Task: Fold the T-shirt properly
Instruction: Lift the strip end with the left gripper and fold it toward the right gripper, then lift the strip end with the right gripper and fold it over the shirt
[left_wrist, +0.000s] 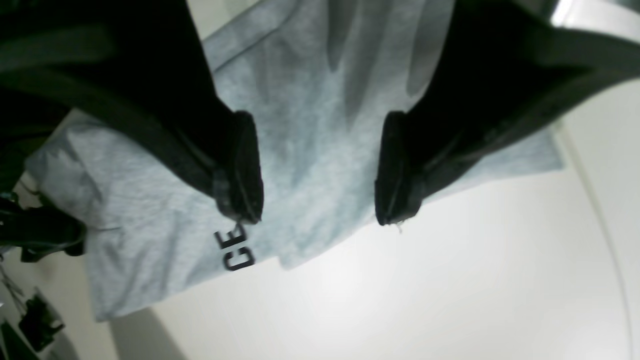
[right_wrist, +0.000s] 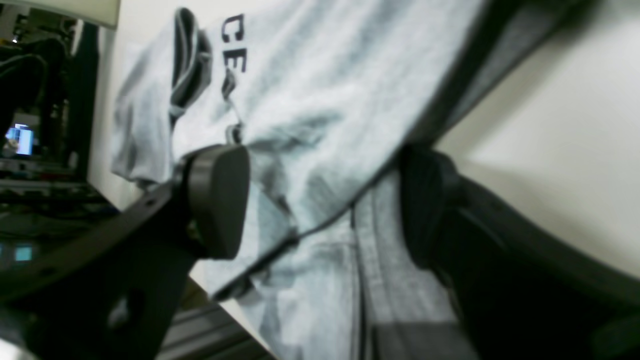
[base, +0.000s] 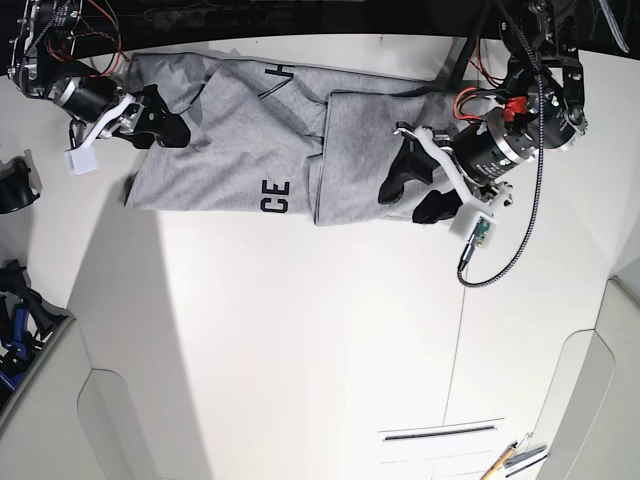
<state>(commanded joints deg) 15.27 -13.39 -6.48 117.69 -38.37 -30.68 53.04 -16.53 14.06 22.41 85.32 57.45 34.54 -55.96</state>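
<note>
The light-grey T-shirt lies spread across the far part of the white table, with its right part folded over and black letters "CE" at its near edge. My left gripper hovers open over the shirt's right end. In the left wrist view its fingers stand apart above the shirt near the letters. My right gripper is at the shirt's left end. In the right wrist view it is open with grey cloth lying between the wide-apart fingers.
A cable with a small white box hangs off the left arm over the table. Black gear and a blue item sit beyond the table's left edge. A pencil lies at the near edge.
</note>
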